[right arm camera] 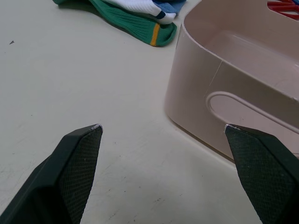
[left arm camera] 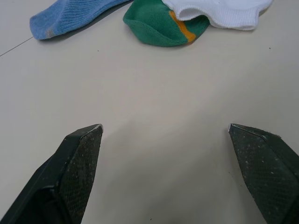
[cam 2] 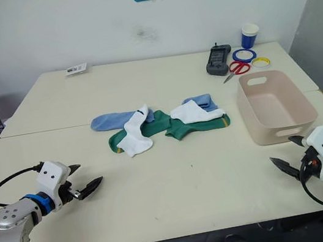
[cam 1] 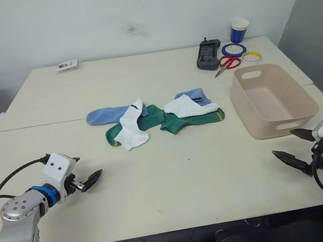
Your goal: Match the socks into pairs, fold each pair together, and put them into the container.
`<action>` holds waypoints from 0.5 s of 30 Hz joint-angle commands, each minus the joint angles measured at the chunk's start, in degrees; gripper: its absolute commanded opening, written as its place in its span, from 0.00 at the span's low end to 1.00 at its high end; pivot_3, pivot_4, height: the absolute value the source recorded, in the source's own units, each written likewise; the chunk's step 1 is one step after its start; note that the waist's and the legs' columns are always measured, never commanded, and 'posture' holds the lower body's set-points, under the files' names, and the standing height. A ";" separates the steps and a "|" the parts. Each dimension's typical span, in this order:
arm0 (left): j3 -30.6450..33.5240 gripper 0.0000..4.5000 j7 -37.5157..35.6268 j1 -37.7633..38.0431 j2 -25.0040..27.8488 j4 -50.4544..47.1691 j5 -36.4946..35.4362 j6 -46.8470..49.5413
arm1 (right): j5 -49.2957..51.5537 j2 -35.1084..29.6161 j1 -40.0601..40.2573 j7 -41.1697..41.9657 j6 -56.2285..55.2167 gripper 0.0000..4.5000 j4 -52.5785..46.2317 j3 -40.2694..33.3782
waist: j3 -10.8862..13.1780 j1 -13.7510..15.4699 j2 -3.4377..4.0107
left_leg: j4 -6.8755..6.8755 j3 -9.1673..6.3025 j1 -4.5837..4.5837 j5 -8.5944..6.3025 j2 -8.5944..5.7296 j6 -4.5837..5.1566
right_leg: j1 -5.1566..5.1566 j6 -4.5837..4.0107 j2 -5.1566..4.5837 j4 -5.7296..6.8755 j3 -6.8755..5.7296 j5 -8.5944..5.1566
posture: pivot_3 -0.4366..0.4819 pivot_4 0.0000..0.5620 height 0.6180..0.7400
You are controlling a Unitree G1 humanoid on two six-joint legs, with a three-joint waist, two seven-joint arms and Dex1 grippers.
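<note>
Left eye view: socks [cam 1: 155,120] heaped mid-tabletop [cam 1: 177,180], container [cam 1: 271,99] by right edge. Left gripper [cam 1: 86,172] and right gripper [cam 1: 291,147] wide open, empty, over bare near edge.

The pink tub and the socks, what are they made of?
The tub looks like smooth moulded plastic with a dull sheen: thin even walls, rounded corners, a cut-out slot handle. The socks look like soft knitted fabric, likely cotton: ribbed texture in the left wrist view, and they lie limp and crumpled.
</note>
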 commanded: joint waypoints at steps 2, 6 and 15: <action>2.28 0.99 -1.33 -2.61 -0.26 -0.80 -3.88 0.75 | -0.54 0.45 0.06 -1.46 -1.52 1.00 -2.95 -1.37 | 0.00 0.02 0.00 | 0.00 0.00 0.00 0.00 0.00 0.00 | 0.00 0.00 0.00 0.00 0.00 0.00 | 0.48 0.27 0.93; 2.90 0.99 -2.68 -2.55 0.06 -0.98 -5.59 1.06 | -1.46 0.59 0.32 -2.67 -1.86 1.00 -3.39 -1.81 | 0.00 -0.03 0.00 | 0.00 -0.01 -0.01 0.00 0.00 0.00 | 0.00 0.01 0.00 0.01 -0.01 0.00 | 0.48 0.27 0.93; 3.37 0.99 -8.22 2.24 0.00 -4.69 -9.72 2.18 | -1.33 0.05 1.82 -1.13 -1.65 1.00 -4.37 -1.27 | 0.00 0.00 0.00 | 0.00 -0.03 0.01 0.00 0.00 0.00 | 0.00 0.00 0.00 0.01 -0.02 0.00 | 0.48 0.27 0.93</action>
